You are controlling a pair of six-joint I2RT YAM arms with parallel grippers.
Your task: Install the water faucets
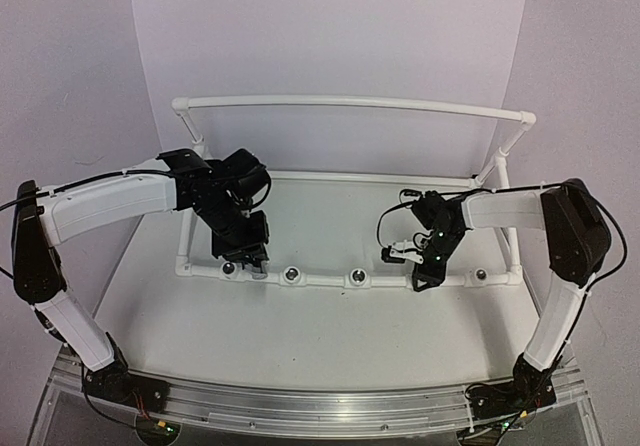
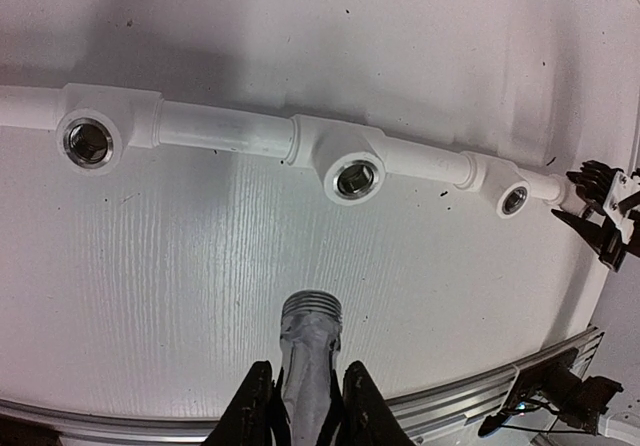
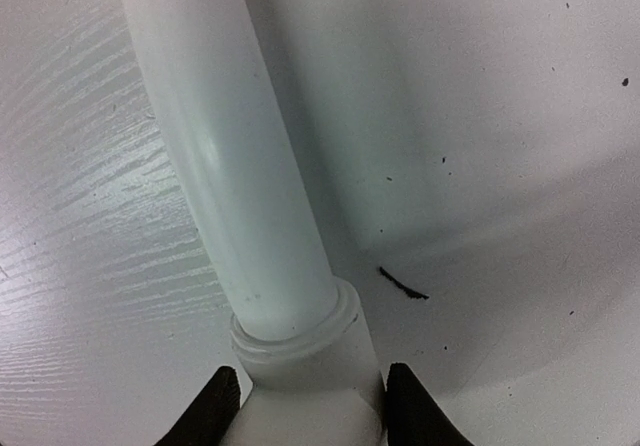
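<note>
Faucet [image 2: 308, 351], clamped in the left pincer [image 2: 305, 411], aims its threaded end at the nearest socket [image 2: 355, 178], ahead and slightly right; the right pincer [image 3: 312, 411] is closing around the pipe joint [image 3: 298, 351].

The white plastic pipe frame [image 2: 225, 131] is smooth and glossy. Its round sockets [image 2: 88, 142] hold bright, polished metal threaded inserts. The small silvery-grey metal faucet [image 2: 310, 341] looks duller, with a ridged threaded end. The white table [image 2: 250, 266] has a fine wood-grain texture with a slight sheen. The left gripper [image 2: 307, 371] has matt black plastic fingers [image 2: 258, 411]. The silvery metal rail [image 1: 300, 401] at the near edge looks brushed.
</note>
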